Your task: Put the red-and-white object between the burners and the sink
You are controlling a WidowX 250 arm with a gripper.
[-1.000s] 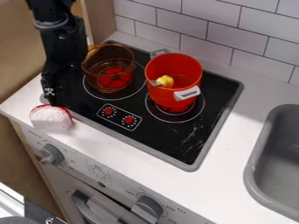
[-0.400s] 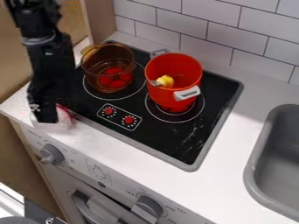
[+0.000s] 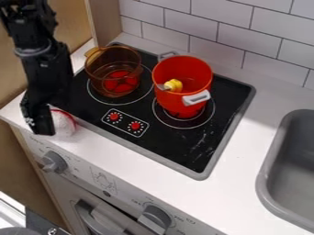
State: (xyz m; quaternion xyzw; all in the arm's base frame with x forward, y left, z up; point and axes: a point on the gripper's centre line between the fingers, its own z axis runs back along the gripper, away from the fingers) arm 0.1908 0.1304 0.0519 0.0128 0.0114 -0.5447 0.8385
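So the arm (image 3: 43, 69) is angled down from the upper left, with the gripper (image 3: 40, 127) pointed almost straight down at the counter's (image 3: 242, 183) front left corner. How far it's opened can't be told from here, and whether anything is gripped can't be told either. The red-and-white object (image 3: 64, 125) is seen right by it, partly covered on its left side, on the counter by the hob's (image 3: 202, 151) front left corner, well apart from the sink (image 3: 265, 176).

As for writing, a small white marking can be made out on the gripper's side, but it's too tiny to read. Fine print is scattered round the two knobs (image 3: 54, 161) on the front panel (image 3: 131, 197), and that's too blurry too. On the hob, two red dials (image 3: 114, 117) are ringed by little white marks and boxed in by a white outline.
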